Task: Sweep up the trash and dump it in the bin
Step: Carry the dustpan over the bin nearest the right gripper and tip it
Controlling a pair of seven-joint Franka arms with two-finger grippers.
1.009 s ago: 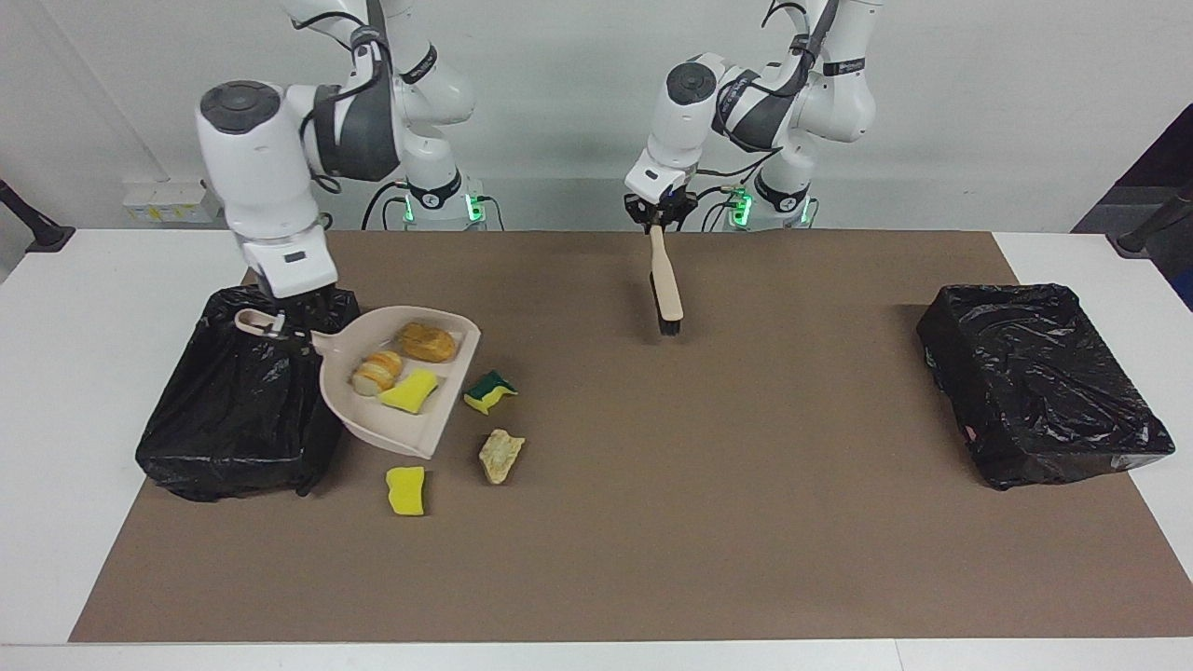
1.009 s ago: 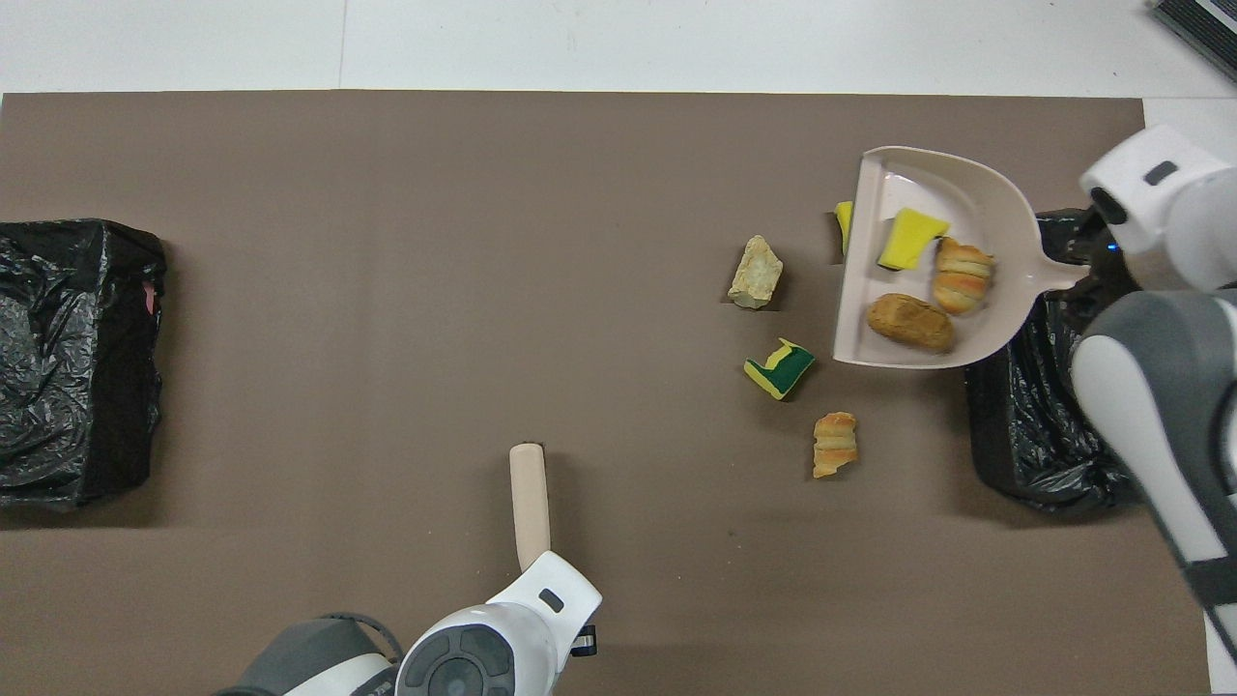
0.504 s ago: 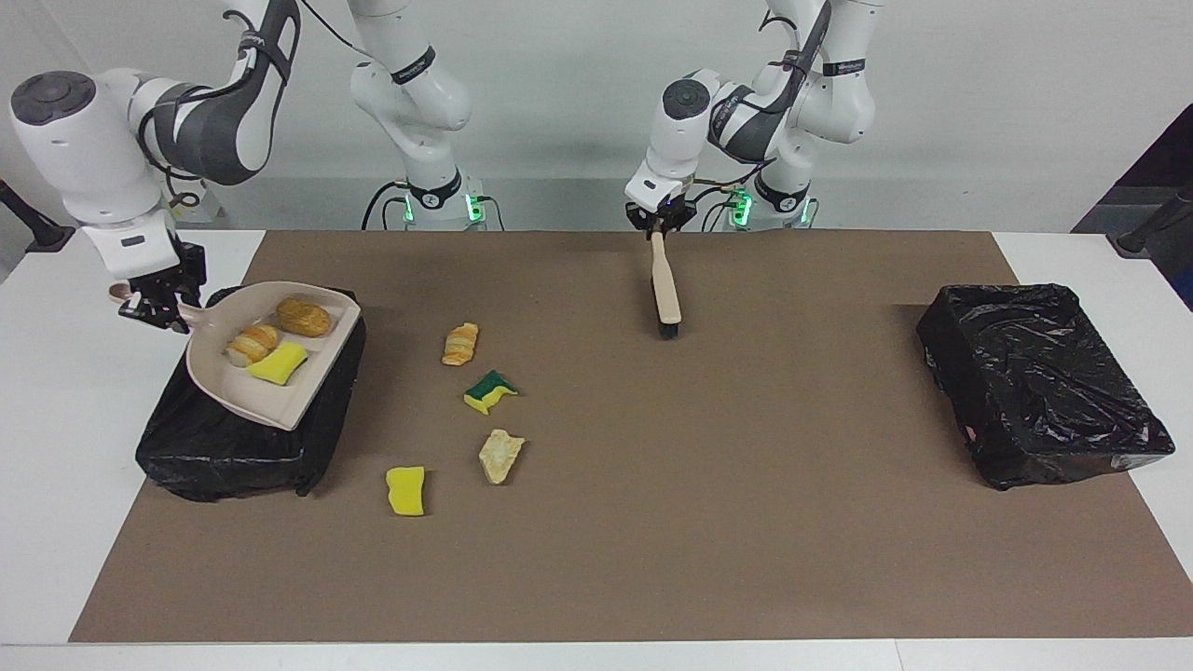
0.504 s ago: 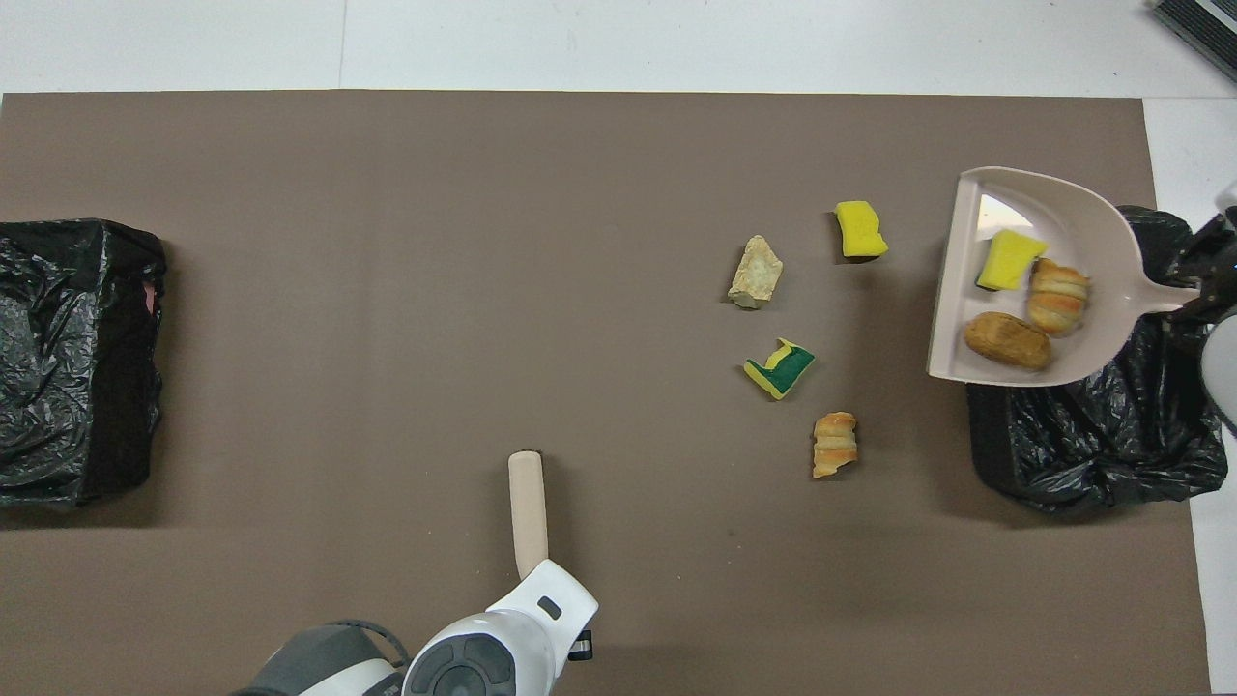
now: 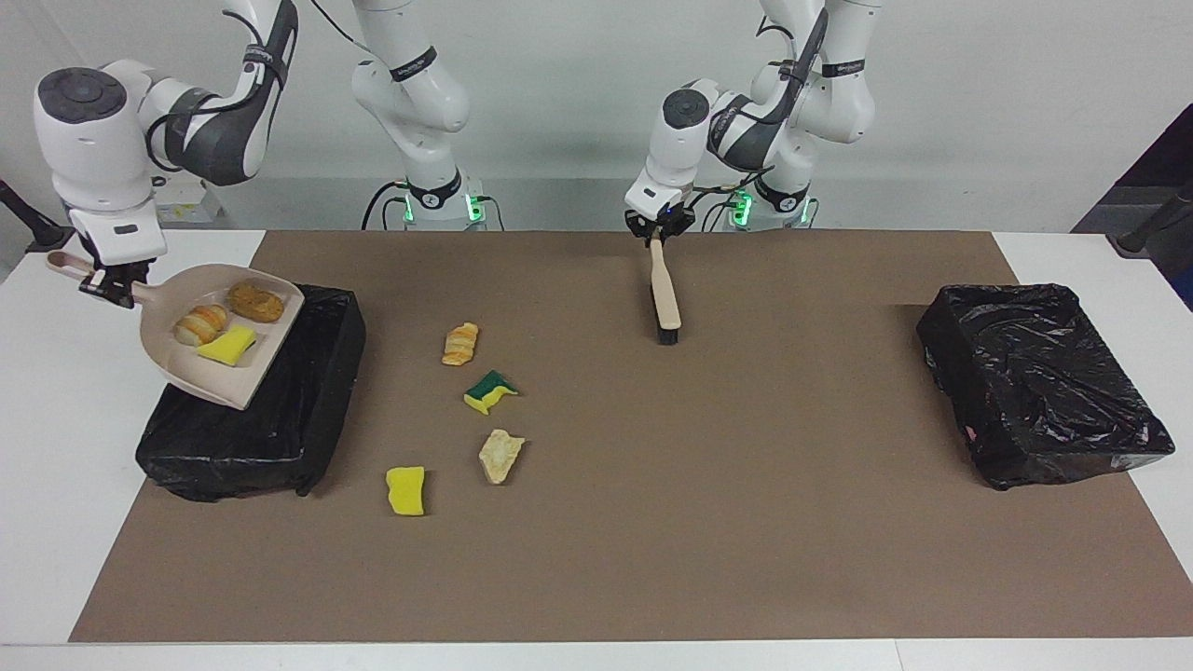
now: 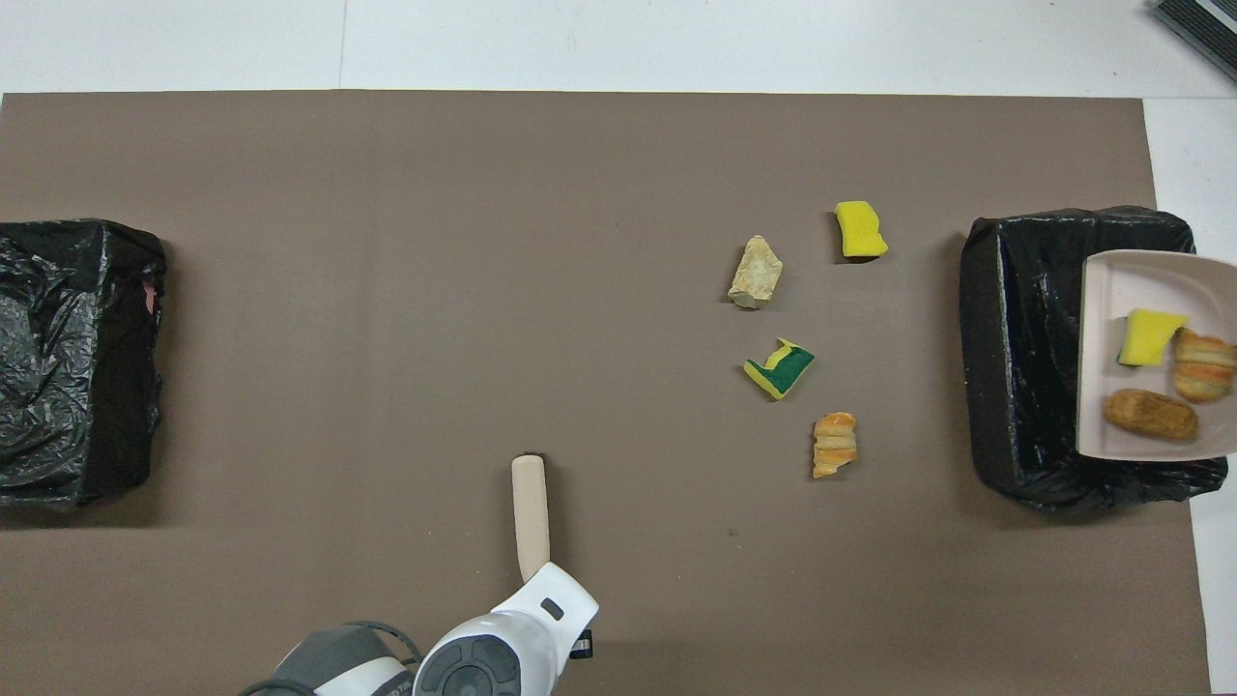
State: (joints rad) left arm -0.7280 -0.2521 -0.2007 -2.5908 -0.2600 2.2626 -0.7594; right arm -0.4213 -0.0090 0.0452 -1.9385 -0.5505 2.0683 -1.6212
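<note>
Trash [image 5: 216,326] rides in the beige dustpan [image 5: 233,373] at the upper left of the facing view: a brown bread chunk [image 5: 256,301], a striped roll piece [image 5: 200,323] and a yellow sponge scrap [image 5: 227,347], all just beside the right pincer [image 5: 110,284], which is clenched on the dustpan's handle at the frame's left edge. The pan hangs tilted over the black-lined bin [image 5: 280,419] at the right arm's end of the counter [image 5: 56,522].

Four more scraps lie on the brown mat [image 5: 708,503], well apart from that pincer, in the centre-left of the frame: a croissant-like piece [image 5: 460,343], a green-and-yellow sponge [image 5: 490,391], a pale tan chunk [image 5: 500,455] and a yellow sponge [image 5: 406,490].

From overhead, the pan [image 6: 1111,309] sits at the right edge over the bin [image 6: 1015,367], and the four loose scraps lie right of centre.

The right arm sweeps out wide from its base, elbow high, wrist pointing down. The left arm folds close to its base at top centre, and its left pincer [image 5: 658,229] grips the brush [image 5: 665,294] by the handle tip, bristles down on the mat. A second black bin [image 5: 1039,382] sits at the right of the facing view.
</note>
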